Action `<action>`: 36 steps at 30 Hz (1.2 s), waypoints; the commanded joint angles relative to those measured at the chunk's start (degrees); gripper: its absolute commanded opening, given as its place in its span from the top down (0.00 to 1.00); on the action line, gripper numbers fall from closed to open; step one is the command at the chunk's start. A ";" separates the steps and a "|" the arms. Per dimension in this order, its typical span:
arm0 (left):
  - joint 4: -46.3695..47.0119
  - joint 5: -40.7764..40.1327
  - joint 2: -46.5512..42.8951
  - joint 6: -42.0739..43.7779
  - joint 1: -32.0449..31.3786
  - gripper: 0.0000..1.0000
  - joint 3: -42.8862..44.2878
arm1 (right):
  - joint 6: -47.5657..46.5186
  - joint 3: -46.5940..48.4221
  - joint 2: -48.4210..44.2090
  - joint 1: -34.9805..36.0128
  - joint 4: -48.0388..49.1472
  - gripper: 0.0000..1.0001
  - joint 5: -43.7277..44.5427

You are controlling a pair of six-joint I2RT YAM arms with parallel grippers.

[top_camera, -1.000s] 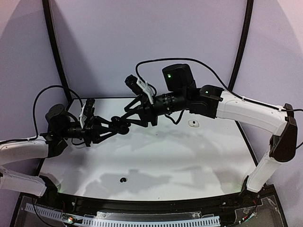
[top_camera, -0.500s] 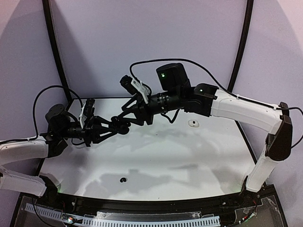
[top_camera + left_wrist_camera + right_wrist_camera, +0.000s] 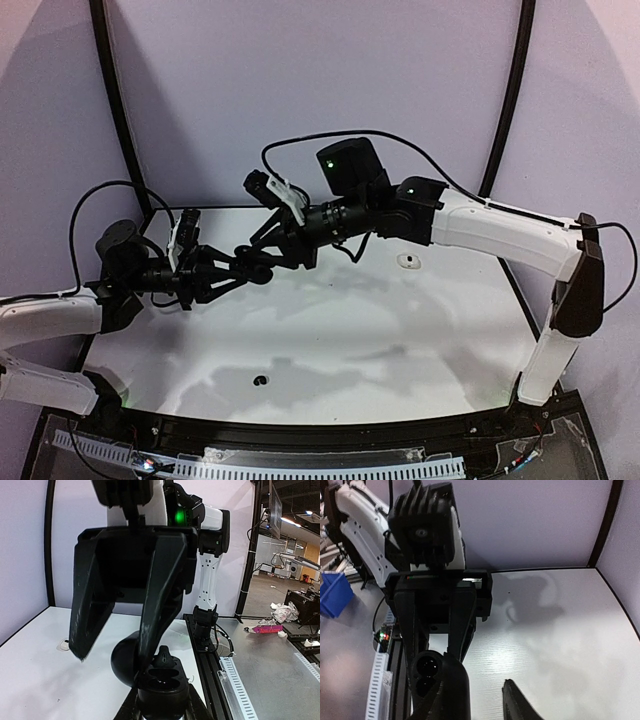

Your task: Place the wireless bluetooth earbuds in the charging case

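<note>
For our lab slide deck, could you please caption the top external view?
Left gripper holds an open black charging case up to the open right gripper, above the white table.

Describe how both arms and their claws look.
The left arm and right arm have white shells, black joints, looping black cables. Green lights glow on the right one. The left claw and right claw are all black, each with two tapered fingers.

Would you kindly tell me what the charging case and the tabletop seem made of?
Charging case: likely black plastic, smooth semi-gloss, with soft highlights on its domed lid. Tabletop: white, glossy, perhaps laminate; it shows blurred reflections.
</note>
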 commanded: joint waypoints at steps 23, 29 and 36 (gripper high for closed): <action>-5.10 -2.03 0.67 7.06 -0.18 0.57 1.56 | -4.41 4.35 -0.62 1.74 -5.13 0.99 3.26; -5.21 -1.70 0.66 2.86 -0.18 0.55 2.58 | -8.22 6.01 -0.41 4.48 -6.63 0.99 12.05; -8.24 0.93 -0.07 7.55 -0.18 0.50 3.44 | -14.33 7.23 -0.53 8.01 -7.07 0.99 23.73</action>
